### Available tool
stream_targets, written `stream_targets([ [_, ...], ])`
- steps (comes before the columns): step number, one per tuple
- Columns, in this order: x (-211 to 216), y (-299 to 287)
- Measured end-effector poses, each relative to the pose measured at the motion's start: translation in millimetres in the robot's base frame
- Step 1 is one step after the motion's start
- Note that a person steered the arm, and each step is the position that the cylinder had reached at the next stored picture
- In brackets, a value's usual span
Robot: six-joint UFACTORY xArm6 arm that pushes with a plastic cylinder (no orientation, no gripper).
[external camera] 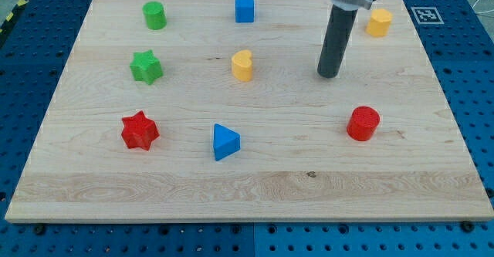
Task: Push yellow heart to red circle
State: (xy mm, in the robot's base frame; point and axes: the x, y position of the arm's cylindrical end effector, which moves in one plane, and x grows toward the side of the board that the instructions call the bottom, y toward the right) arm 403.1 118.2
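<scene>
The yellow heart (242, 65) lies on the wooden board (255, 187) a little above the middle. The red circle (363, 123) lies at the view's right, lower than the heart. My tip (329, 75) rests on the board between them, well to the right of the heart and up and to the left of the red circle. It touches no block.
A yellow block (378, 22) sits at the top right, a blue cube (245, 8) at the top middle, a green circle (154, 15) at the top left. A green star (146, 66), a red star (139, 130) and a blue triangle (225, 142) lie left and below.
</scene>
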Motion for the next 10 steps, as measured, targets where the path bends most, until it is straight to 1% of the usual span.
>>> stream_targets([
  [1, 25, -27],
  [2, 61, -45],
  [3, 70, -47],
  [6, 74, -47],
  [7, 84, -56],
  [8, 85, -60],
  [9, 86, -105],
  [10, 77, -123],
])
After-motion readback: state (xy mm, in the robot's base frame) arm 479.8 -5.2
